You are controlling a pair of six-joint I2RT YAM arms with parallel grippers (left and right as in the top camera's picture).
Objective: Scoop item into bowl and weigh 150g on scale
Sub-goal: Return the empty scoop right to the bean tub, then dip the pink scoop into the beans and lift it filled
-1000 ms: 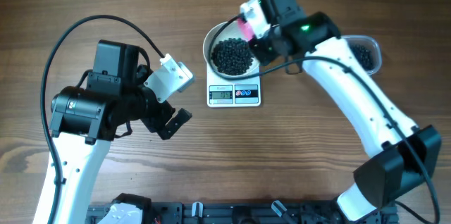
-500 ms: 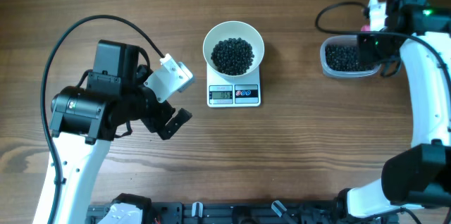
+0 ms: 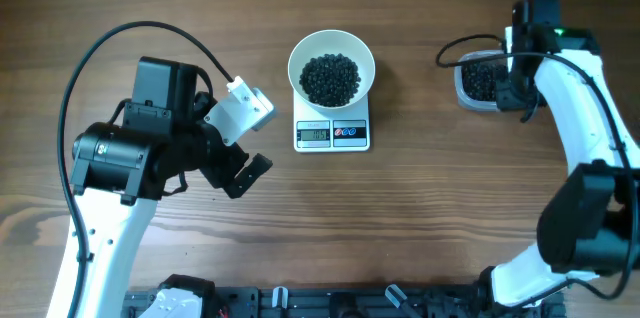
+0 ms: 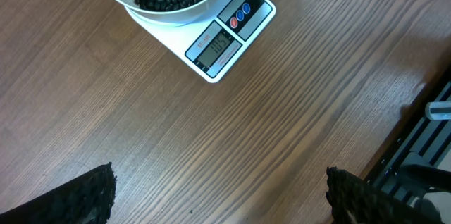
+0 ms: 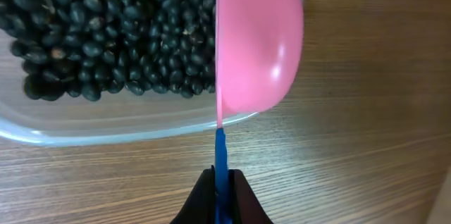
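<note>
Presently, the right claw (image 5: 218,197) is fully closed, its two dark fingers (image 5: 201,201) pinching the thin blue handle (image 5: 220,150) of a pink scoop (image 5: 257,41). The scoop stands on edge, with its rounded back facing right and its flat rim facing left. It sits at the right end of a clear plastic tub (image 5: 106,136), which holds a mass of black beans (image 5: 106,34). Whether the scoop rim touches the beans cannot be determined. In the overhead view the tub (image 3: 462,85) sits at the far right of the table (image 3: 420,208), partly covered by the right arm. The left claw (image 4: 218,199) is spread as wide as it goes and holds nothing. Its two rough black fingertips (image 4: 77,196) appear only at the lower corners of the left wrist view, above bare wood. This claw hangs over the left part of the table, well apart from the tub. Between the two arms, near the far edge of the table, the white bowl (image 3: 297,63) rests on the scale (image 3: 332,134). The bowl holds a heap of black beans (image 3: 330,78) at its centre. The display (image 4: 215,44) and the three round buttons (image 4: 241,13) of the scale lie along its edge nearest the robot, clear of the bowl. The display is lit, but its digits are too small to read reliably.
</note>
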